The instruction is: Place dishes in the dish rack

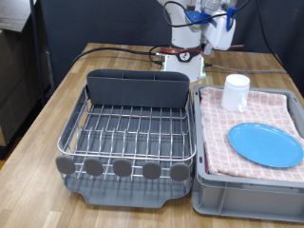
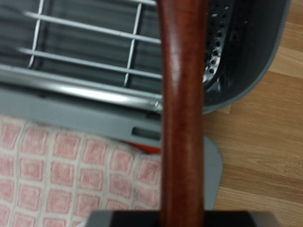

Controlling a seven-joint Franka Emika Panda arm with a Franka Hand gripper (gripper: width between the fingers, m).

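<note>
We see the two-finger gripper (image 1: 202, 52) up behind the silver wire dish rack (image 1: 128, 128), near its tall grey utensil bin (image 1: 136, 87). Wrist view: a brown wooden spoon handle (image 2: 184, 104) runs straight out from the hand, so we read it as clamped on the spoon; finger gap not visible. White cylindrical cup (image 1: 236, 91) and round light-blue plate (image 1: 266, 143) sit on the red-checked cloth (image 1: 249, 119) in the grey crate (image 1: 245, 198), exterior view's right.

White arm links (image 1: 220, 33) at upper right of the exterior frame, with blue housing (image 1: 205, 15) and looping black cables (image 1: 177, 13); white base block (image 1: 182, 63) bearing dark markings.
</note>
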